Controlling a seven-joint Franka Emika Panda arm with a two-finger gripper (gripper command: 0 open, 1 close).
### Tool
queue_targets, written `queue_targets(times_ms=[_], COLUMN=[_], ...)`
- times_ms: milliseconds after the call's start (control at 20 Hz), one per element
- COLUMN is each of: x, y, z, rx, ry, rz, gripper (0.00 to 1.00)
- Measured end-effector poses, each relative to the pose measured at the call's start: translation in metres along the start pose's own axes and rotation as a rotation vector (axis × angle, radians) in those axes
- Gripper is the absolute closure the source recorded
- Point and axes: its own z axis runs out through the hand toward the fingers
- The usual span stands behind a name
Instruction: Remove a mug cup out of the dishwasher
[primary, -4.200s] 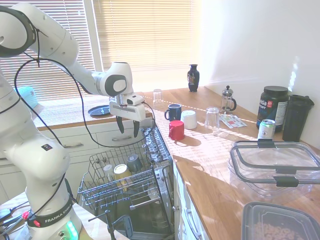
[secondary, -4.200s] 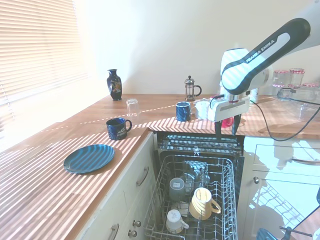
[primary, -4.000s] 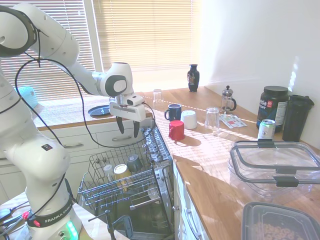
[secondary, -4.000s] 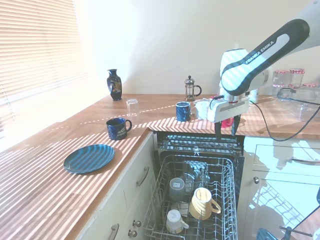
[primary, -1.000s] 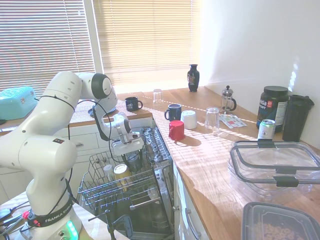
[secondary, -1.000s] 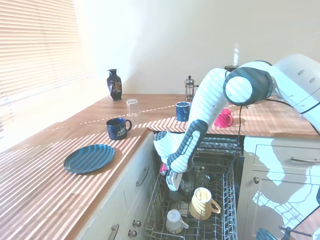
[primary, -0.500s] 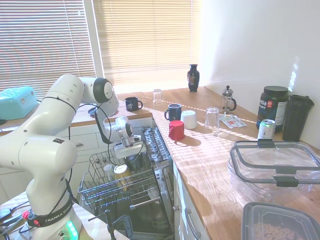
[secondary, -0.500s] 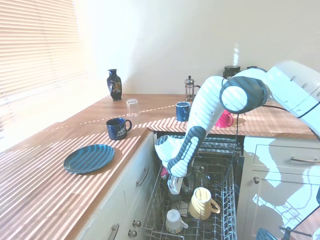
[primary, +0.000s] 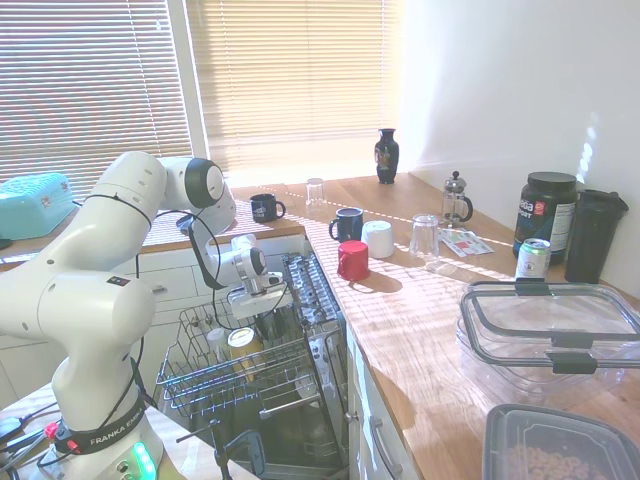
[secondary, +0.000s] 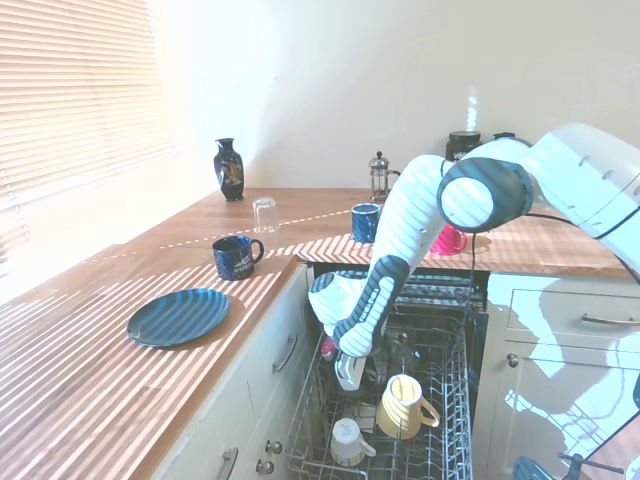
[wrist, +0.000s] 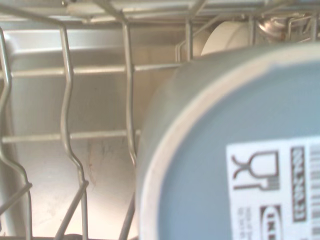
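While 4.2 s ago poised high above the dishwasher (primary: 300, 400), gripper (secondary: 345, 372) now sunk into the wire rack (secondary: 440, 440), right over the mug cup (wrist: 235, 150). Barely shifted from 0.5 s ago. Gripper spread or pinched: cannot tell, hidden in both exterior views. Mug cup upside down in rack, labelled base filling wrist view. Yellow mug (secondary: 403, 407) and white cup (secondary: 347, 440) nearby in rack, unmoved. Navy mug (secondary: 236, 256) on tabletop (secondary: 90, 380).

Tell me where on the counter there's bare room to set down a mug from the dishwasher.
Bare wood lies between the blue plate and the navy printed mug, and in front of the red mug beside the dishwasher. It is crowded around the French press and the clear tub.
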Motion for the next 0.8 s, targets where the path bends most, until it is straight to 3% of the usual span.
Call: queue_targets(times_ms=[800], x=[-0.0090], y=[-0.0061], z=[-0.0078], rx=[0.004], ry=[-0.032], rz=[0.035], gripper=[1.00])
